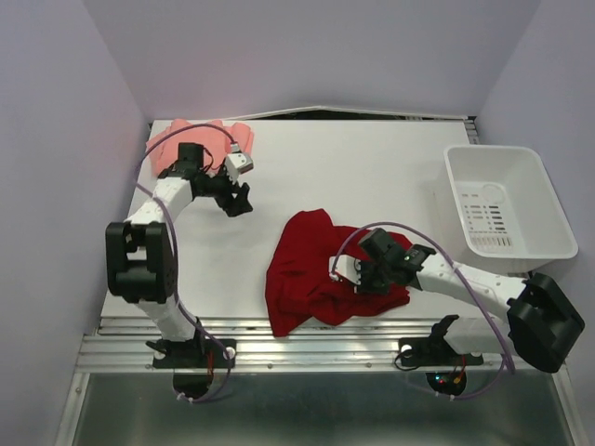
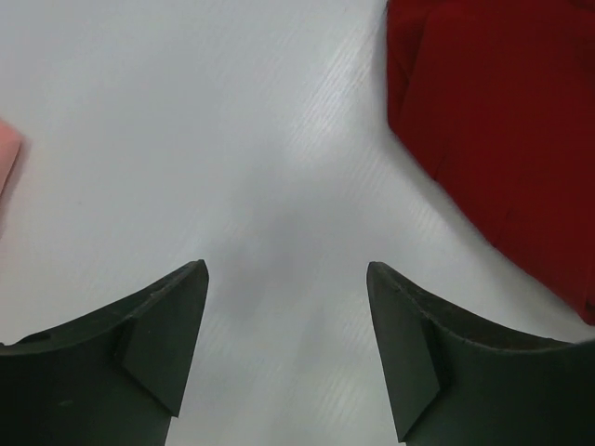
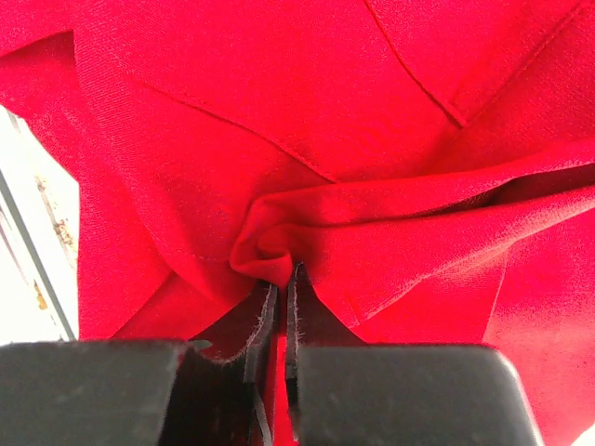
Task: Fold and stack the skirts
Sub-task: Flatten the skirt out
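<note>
The deep red skirt [image 1: 316,269] lies crumpled on the table at the near middle. My right gripper [image 1: 358,275] is shut on a fold of it at its right side; the right wrist view shows the red cloth [image 3: 307,139] pinched between my closed fingers [image 3: 265,321]. The salmon-pink skirt [image 1: 191,141] lies at the far left corner, partly hidden by my left arm. My left gripper [image 1: 239,201] is open and empty over bare table between the two skirts. The left wrist view shows the red skirt [image 2: 502,111] at the upper right and a sliver of pink skirt [image 2: 7,153] at the left edge.
A white plastic bin [image 1: 507,204] stands at the right side of the table [image 1: 353,177]. Purple cables loop over both arms. The table's near edge is a metal rail [image 1: 307,348].
</note>
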